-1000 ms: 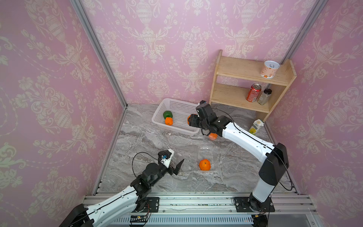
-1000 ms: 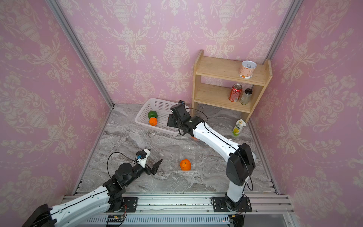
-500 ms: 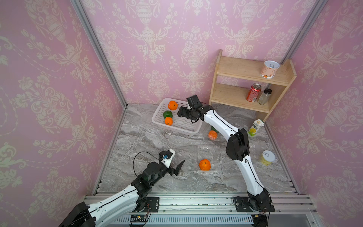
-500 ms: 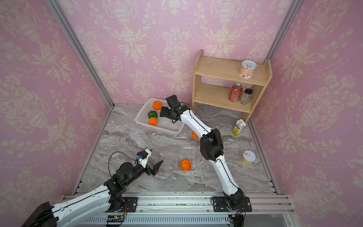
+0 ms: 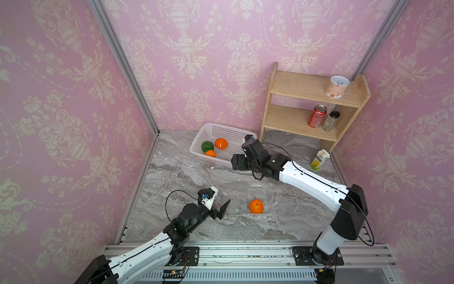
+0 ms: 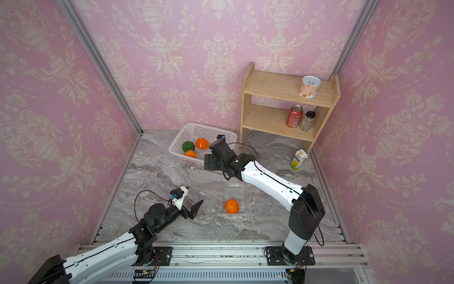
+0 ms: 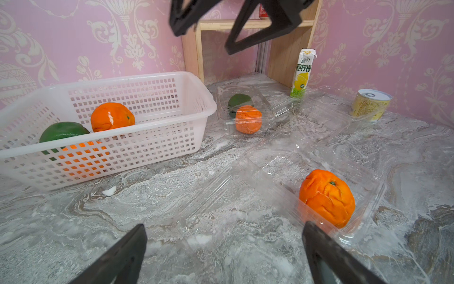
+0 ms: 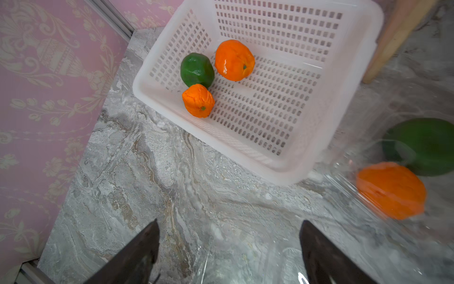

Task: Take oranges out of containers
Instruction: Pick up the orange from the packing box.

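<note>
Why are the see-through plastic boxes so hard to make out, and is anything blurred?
In both top views the clear thin-plastic clamshell box shows only as faint glints; in the left wrist view its edges catch brighter glare; in the right wrist view one bright orange round fruit and one dark green round fruit are smeared, the white perforated plastic basket sharper.

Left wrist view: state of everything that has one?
Left tool, open, empty.
Right tool, open, empty.
White perforated plastic basket, holds two bright orange round fruits and a dark green round fruit.
Near clear plastic clamshell box, lid open, one lumpy orange fruit inside.
Far clear plastic clamshell box, holds a green fruit and an orange fruit; lid unclear.
Yellow-green drink carton, upright.
Pale yellow tin can, upright.
</note>
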You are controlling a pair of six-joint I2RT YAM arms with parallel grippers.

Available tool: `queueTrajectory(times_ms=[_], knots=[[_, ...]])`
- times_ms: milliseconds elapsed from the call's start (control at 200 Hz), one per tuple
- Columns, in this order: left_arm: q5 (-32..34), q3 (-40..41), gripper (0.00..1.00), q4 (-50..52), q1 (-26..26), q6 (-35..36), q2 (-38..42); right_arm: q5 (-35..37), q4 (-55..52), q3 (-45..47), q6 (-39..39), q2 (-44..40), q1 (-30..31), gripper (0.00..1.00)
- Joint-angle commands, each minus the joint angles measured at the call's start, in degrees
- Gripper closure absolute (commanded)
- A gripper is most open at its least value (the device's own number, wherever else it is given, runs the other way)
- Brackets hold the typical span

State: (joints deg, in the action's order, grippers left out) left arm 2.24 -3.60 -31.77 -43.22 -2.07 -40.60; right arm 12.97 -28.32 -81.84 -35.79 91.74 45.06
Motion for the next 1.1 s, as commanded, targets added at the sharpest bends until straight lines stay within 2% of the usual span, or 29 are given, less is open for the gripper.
queueTrajectory(times_ms=[0,145,260,465,660,876,1006,1096], knots=[[-1.2,0.1,0.01,-2.2,0.5,-2.3,-0.8,8.0,-3.1,5.8,-4.1,-6.7,1.9,0.09],[-2.4,0.0,0.01,-5.5,0.6,-3.6,-4.4,13.5,-7.1,16.2,-10.2,-16.6,7.2,0.09],[-3.1,-1.0,0.01,-6.7,0.6,-3.6,-8.7,14.8,-6.2,24.3,-14.8,-22.2,12.1,0.1],[-4.3,-2.6,0.01,-9.0,0.5,-3.4,-14.7,15.0,-8.6,27.8,-17.0,-22.1,17.3,0.15],[-2.9,-2.6,0.01,-6.5,0.6,-2.2,-12.7,13.4,-6.5,30.0,-16.0,-18.0,16.8,0.17],[1.1,-1.7,0.01,0.6,0.6,-0.4,-4.5,2.8,-0.4,32.1,-13.6,-15.2,9.7,0.17],[2.2,-0.3,0.01,1.9,0.7,0.5,0.5,2.7,-3.0,31.2,-12.0,-13.2,7.4,0.17],[2.4,0.0,0.01,2.2,0.6,0.8,1.7,-0.5,-0.4,32.3,-11.4,-11.2,6.4,0.18]])
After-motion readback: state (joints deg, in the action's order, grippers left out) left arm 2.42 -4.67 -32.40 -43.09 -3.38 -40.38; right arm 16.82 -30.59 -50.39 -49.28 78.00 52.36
